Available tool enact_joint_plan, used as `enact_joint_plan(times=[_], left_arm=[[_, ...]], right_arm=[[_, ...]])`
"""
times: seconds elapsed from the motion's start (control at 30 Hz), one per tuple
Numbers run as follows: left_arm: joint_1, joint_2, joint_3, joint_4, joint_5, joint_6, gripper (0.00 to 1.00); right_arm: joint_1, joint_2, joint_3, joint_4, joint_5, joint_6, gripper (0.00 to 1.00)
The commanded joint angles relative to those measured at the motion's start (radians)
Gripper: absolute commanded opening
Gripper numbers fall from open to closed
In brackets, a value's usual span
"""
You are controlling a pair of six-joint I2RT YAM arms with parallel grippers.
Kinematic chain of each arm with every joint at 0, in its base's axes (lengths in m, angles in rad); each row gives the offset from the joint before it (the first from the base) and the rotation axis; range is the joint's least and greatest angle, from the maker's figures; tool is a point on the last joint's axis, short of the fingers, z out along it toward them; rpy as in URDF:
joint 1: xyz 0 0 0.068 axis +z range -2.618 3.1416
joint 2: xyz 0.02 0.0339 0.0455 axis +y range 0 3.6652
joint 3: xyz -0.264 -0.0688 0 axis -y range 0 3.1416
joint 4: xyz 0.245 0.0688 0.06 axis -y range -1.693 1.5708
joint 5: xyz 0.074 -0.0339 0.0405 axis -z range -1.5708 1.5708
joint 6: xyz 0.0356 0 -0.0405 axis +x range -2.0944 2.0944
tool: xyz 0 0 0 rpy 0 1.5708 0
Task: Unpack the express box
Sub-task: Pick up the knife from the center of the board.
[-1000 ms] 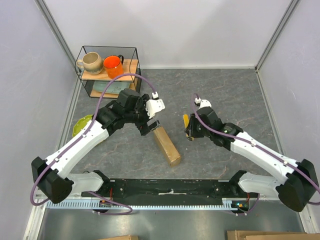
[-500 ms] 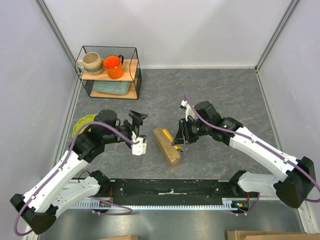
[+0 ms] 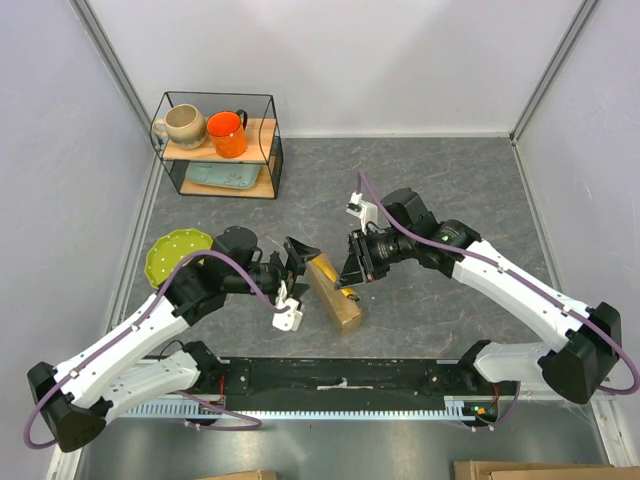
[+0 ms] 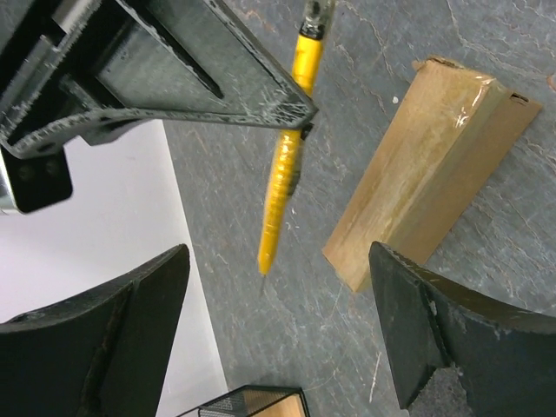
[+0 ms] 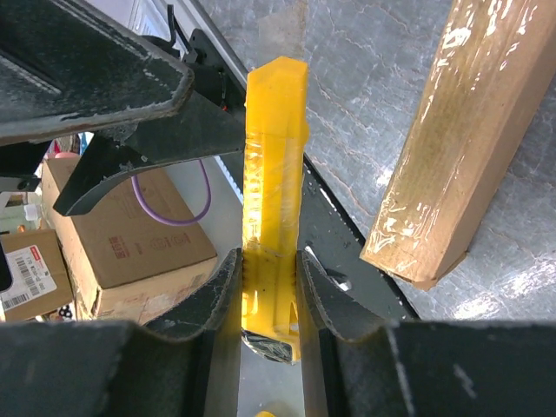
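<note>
Nothing is unpacked yet: the express box lies shut on the counter between the arms, and its clear tape looks uncut. The right claw pinches a yellow cutter in the air above the box. The left claw hangs spread on the opposite side. Slitting and emptying remain.

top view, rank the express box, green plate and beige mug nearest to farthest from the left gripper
From the left gripper:
1. express box, right beside it, on its right
2. green plate, off to its left by the wall
3. beige mug, far back-left corner
</note>
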Motion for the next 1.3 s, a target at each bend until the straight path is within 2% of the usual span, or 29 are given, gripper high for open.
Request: enact_joint_plan(times=[0.0, 0.1, 0.2, 0.23, 0.33, 0.5, 0.6, 0.73, 0.8, 1.07, 1.27], left_arm=[[-0.019, 0.025, 0.053, 0.048, -0.016, -0.005, 0.9], [-0.025, 0.037, 0.053, 0.048, -0.029, -0.012, 0.88], [-0.04, 0.059, 0.061, 0.033, -0.055, -0.023, 0.79], [-0.046, 0.068, 0.068, 0.019, -0.069, -0.025, 0.73], [-0.054, 0.111, 0.123, -0.027, -0.083, -0.045, 0.65], [-0.057, 0.16, 0.18, -0.084, -0.079, -0.058, 0.65], [-0.057, 0.166, 0.182, -0.088, -0.091, -0.057, 0.59], [-0.056, 0.166, 0.174, -0.121, -0.108, -0.049, 0.45], [-0.056, 0.159, 0.168, -0.133, -0.112, -0.04, 0.41], [-0.057, 0.154, 0.16, -0.147, -0.115, -0.043, 0.41], [-0.062, 0.155, 0.162, -0.128, -0.091, -0.061, 0.36]], right_arm=[[0.001, 0.012, 0.039, -0.004, -0.042, -0.022, 0.05], [0.001, 0.018, 0.043, -0.005, -0.046, -0.028, 0.05], [0.003, 0.018, 0.056, -0.004, -0.054, -0.031, 0.04], [0.003, 0.018, 0.056, -0.004, -0.055, -0.031, 0.04], [0.004, 0.02, 0.058, -0.008, -0.06, -0.036, 0.04], [0.004, 0.017, 0.056, -0.007, -0.071, -0.047, 0.04], [0.006, 0.008, 0.05, -0.008, -0.072, -0.048, 0.04], [0.004, -0.009, 0.05, -0.011, -0.074, -0.048, 0.03], [0.004, -0.012, 0.053, -0.024, -0.074, -0.054, 0.03], [0.004, -0.02, 0.064, -0.056, -0.072, -0.068, 0.03], [0.004, -0.02, 0.064, -0.033, -0.089, -0.056, 0.03]])
